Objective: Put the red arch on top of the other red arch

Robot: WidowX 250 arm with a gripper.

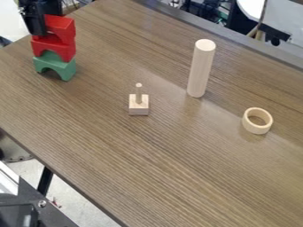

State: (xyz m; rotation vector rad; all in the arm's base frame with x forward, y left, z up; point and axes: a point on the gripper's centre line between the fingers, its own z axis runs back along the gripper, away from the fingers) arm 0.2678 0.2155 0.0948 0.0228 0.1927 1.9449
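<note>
The black gripper is at the upper left, against the left end of the upper red arch and partly covering it. This arch sits at the top of a stack, over the other red arch, and looks slightly tilted. Whether the two red arches fully touch cannot be told. Beneath them a green arch stands on the table with its opening facing down.
Right of the stack, a small wooden block with a thin peg stands mid-table. A tall wooden cylinder stands upright farther right, and a wooden ring lies near the right side.
</note>
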